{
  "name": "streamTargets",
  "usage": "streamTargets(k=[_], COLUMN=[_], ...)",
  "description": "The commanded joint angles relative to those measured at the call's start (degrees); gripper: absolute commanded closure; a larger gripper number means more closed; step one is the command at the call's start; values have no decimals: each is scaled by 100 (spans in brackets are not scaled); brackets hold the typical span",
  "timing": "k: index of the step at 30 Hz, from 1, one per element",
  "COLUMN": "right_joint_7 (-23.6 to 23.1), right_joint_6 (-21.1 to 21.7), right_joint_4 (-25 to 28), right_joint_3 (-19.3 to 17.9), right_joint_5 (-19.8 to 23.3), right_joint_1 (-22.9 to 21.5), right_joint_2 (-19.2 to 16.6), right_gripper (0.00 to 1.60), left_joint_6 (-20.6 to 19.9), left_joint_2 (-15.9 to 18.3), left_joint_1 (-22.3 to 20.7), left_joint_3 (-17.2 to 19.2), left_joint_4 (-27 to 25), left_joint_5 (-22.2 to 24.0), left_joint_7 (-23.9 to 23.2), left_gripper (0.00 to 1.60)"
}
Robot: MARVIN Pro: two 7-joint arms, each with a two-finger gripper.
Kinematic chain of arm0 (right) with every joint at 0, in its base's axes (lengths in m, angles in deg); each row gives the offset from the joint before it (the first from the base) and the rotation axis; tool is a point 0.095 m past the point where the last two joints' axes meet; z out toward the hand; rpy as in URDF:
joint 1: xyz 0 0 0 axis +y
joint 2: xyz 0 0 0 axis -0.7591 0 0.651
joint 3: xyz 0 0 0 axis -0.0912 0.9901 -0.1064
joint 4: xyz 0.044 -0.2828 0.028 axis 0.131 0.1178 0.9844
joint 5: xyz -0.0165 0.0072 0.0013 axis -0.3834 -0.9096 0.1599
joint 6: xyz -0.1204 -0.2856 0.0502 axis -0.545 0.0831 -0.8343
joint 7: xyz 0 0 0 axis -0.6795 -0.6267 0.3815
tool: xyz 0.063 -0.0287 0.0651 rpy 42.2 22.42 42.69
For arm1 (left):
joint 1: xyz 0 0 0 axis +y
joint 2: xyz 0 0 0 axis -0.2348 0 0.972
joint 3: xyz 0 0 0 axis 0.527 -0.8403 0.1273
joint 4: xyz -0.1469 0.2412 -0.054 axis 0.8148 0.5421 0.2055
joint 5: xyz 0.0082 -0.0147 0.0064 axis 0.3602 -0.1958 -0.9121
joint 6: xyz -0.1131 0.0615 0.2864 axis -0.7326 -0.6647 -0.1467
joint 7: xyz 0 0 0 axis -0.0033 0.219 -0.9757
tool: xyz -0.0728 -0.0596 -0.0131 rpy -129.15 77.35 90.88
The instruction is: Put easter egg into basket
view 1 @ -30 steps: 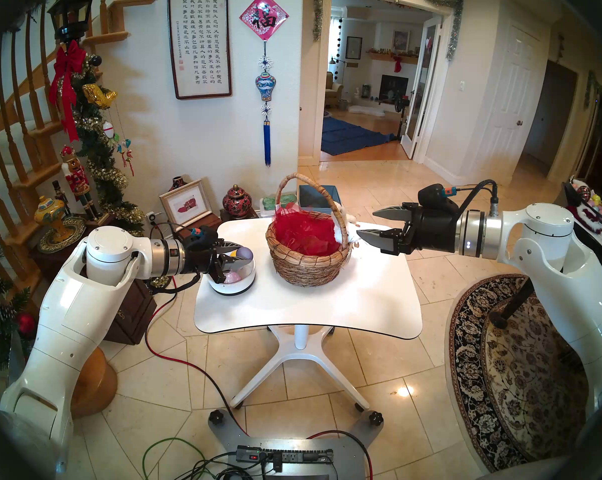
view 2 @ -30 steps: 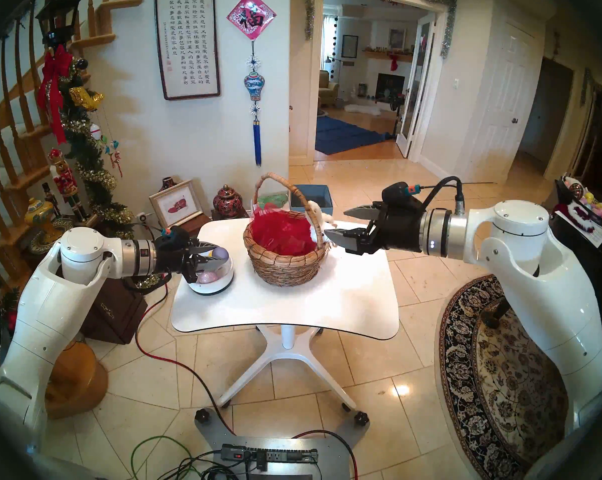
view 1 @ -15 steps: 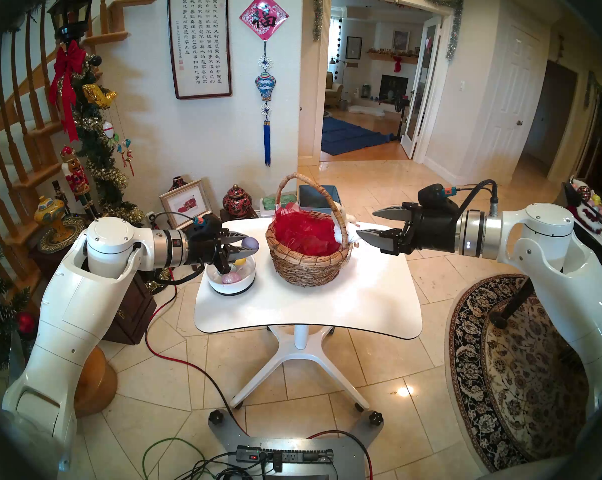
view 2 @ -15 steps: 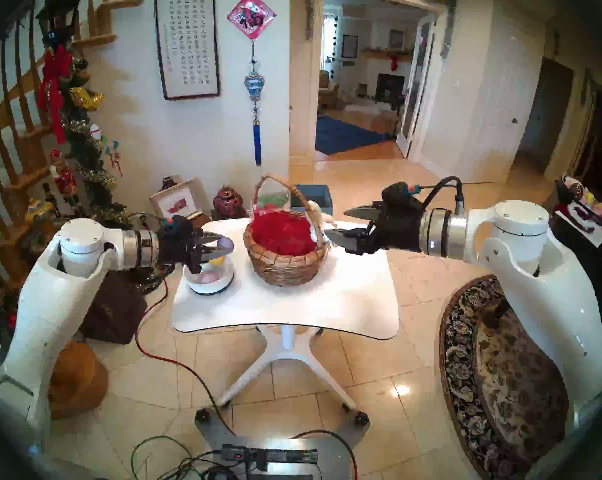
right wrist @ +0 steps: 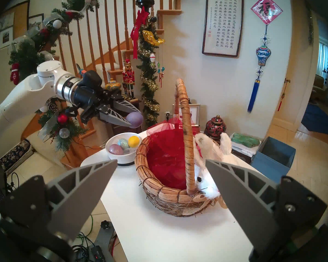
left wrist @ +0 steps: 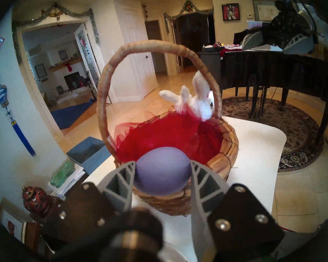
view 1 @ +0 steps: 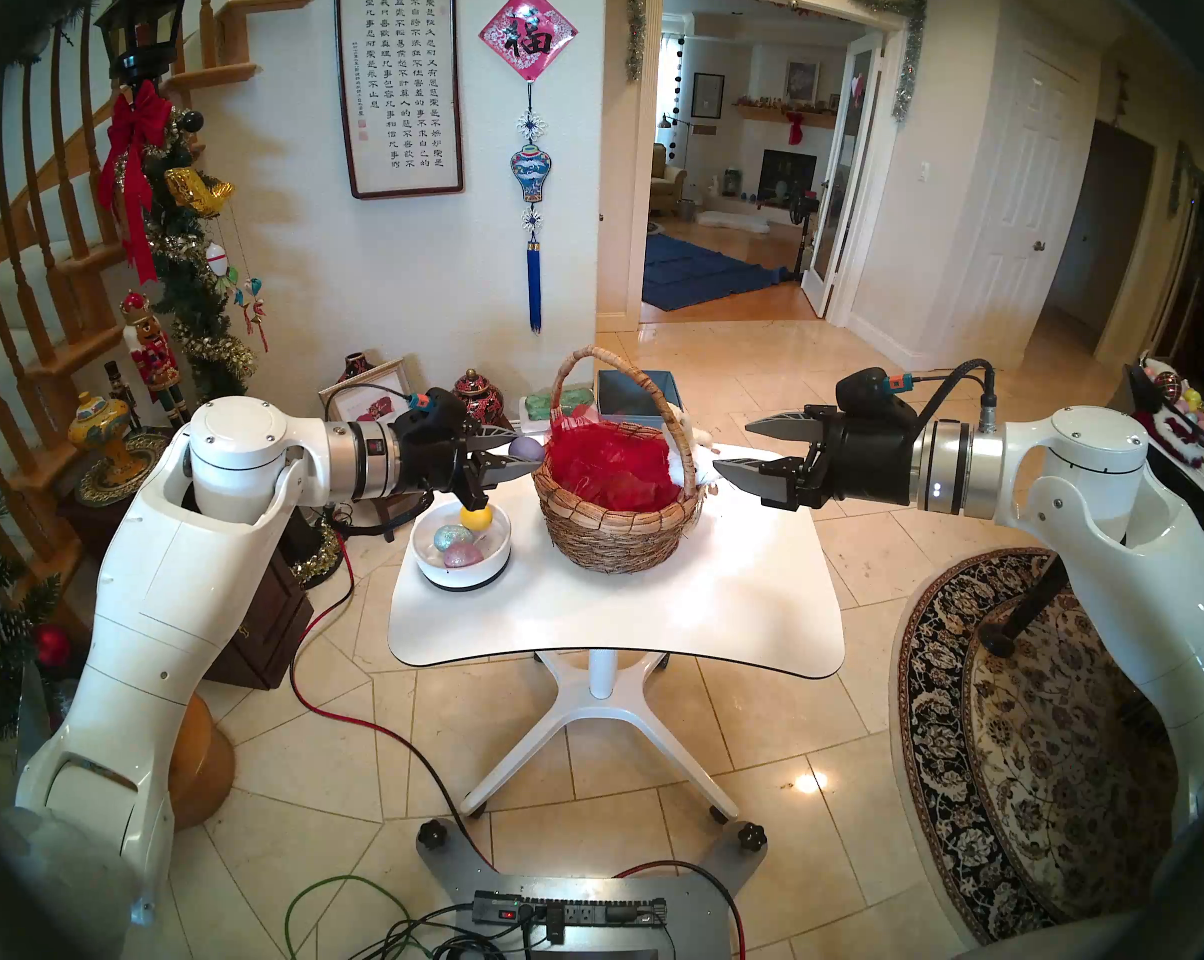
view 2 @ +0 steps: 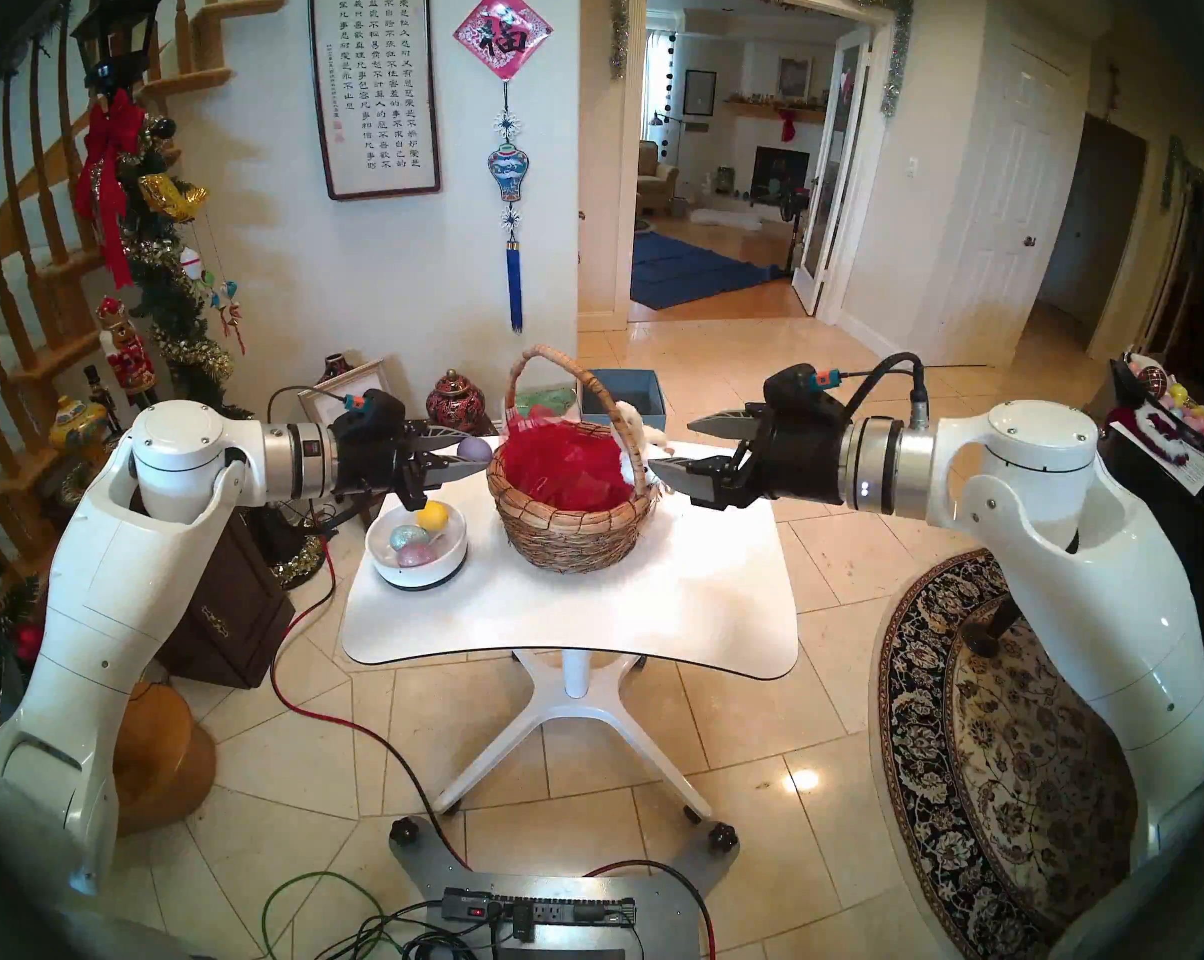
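Head views: we are gripping a smooth lilac plastic egg (view 1: pixel 524 447) in our left gripper (view 1: pixel 516 456), in the air just left of the round woven wicker basket (view 1: pixel 616 522) with red mesh lining. That basket is standing on the white surface (view 1: pixel 613 626). Our right gripper (view 1: pixel 741 446) is hanging spread wide and empty at the basket's right.

Left wrist: our fingers (left wrist: pixel 121 178) are pinching the egg's sides before the basket's near rim.

Right wrist: our fingers (right wrist: pixel 87 182) are gaping beside the white plush bunny (right wrist: pixel 212 161); a shallow white bowl (right wrist: pixel 124 153) is sitting left of the basket.
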Motion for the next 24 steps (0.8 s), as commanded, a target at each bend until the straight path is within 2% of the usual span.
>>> streamTargets(k=[1,24], right_joint_7=[16,25], right_joint_6=[-20,-27], right_joint_4=[-1,-1], right_joint_3=[-35,-28], right_joint_5=[-13,3], right_joint_1=[-36,-35], right_joint_2=[-9,-23], right_gripper=[0,0], left_joint_6=[-28,378], left_joint_2=[-209,-735], left_joint_1=[-469,-1559], left_joint_3=[-134,-779], left_joint_4=[61,1203], left_joint_5=[5,15], left_joint_7=[28,-115], left_gripper=[135,131])
